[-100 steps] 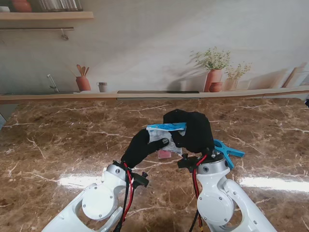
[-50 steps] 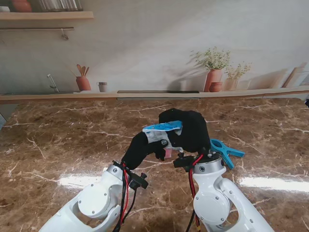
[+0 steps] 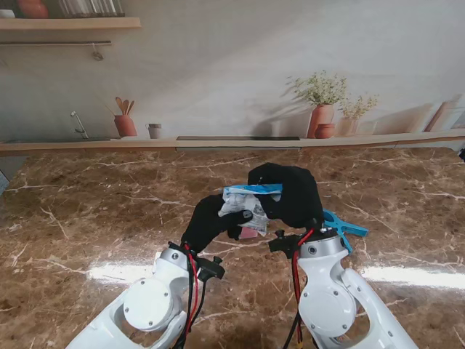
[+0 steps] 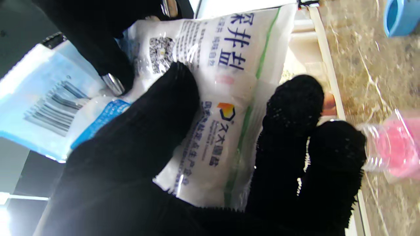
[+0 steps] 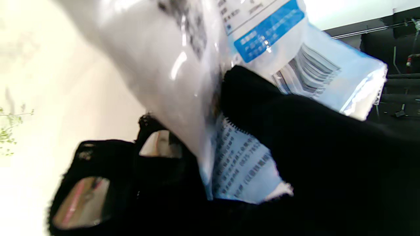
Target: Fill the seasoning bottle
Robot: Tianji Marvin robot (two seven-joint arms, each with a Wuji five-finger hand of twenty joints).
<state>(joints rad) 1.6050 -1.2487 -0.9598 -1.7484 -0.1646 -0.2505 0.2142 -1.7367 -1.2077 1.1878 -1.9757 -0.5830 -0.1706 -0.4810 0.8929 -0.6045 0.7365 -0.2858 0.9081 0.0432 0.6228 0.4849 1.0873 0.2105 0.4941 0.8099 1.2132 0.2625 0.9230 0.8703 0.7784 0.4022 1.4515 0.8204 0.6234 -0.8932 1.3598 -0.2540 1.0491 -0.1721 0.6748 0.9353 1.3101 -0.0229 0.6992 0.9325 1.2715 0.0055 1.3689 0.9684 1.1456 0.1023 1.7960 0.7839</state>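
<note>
A white and blue seasoning bag (image 3: 247,200) hangs above the table between both black-gloved hands. My left hand (image 3: 211,220) grips its lower part, and my right hand (image 3: 287,195) clasps the upper blue edge. In the left wrist view the bag (image 4: 210,98) shows its printed face behind my fingers (image 4: 292,108). The bag (image 5: 203,75) fills the right wrist view, pinched by the thumb (image 5: 262,101). A small clear bottle with pink contents (image 3: 248,232) stands on the table under the bag, also seen as the bottle (image 4: 390,147) with its open neck toward the bag.
A blue clip (image 3: 341,227) lies on the brown marble table (image 3: 87,211) just right of my right hand. A wall with a printed shelf and plant pots (image 3: 323,116) runs along the far edge.
Both hands and the bag have shifted slightly right and a little farther from me since half a second ago. My left hand has closed further, while the right hand's grip is about unchanged.
</note>
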